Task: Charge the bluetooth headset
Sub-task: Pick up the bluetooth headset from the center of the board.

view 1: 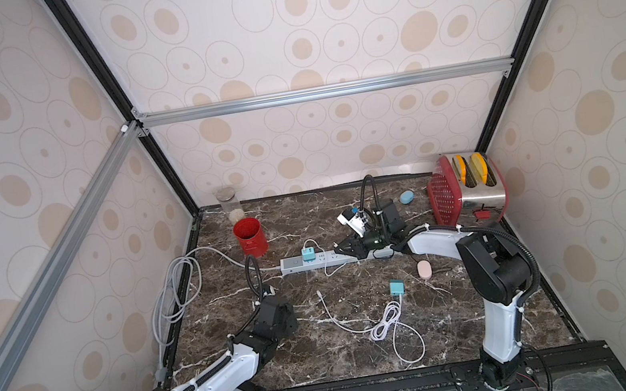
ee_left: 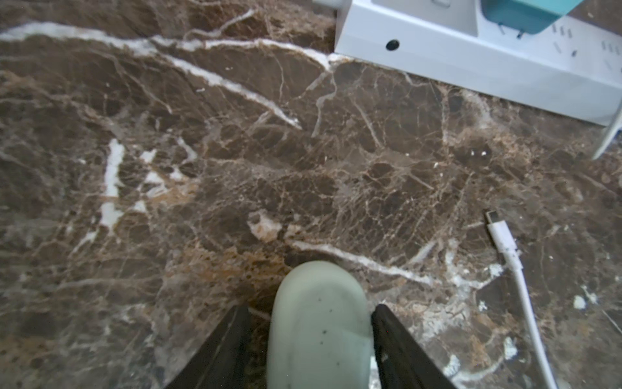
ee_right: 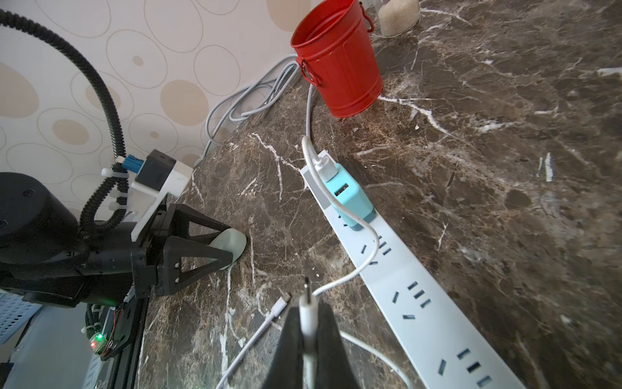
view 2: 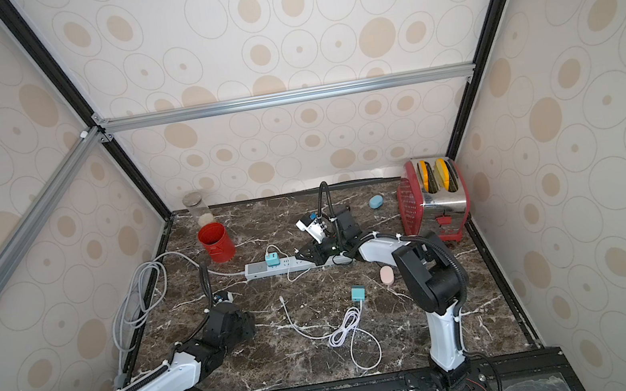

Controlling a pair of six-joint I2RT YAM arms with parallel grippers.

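Right wrist view. Marble surface (ee_right: 505, 168); long white power strip (ee_right: 437, 323) across it; red bucket (ee_right: 340, 64) beyond the strip's far end; teal charger (ee_right: 350, 202) plugged into the strip. Left tool (ee_right: 231, 245) astride pale green headset case (ee_left: 318, 323) on the surface, clamped or loose not discernible. Right tool (ee_right: 309, 311) clenched on white cable plug (ee_right: 307, 296). Loose connector (ee_right: 284, 298) of a second cable flat between both tools.
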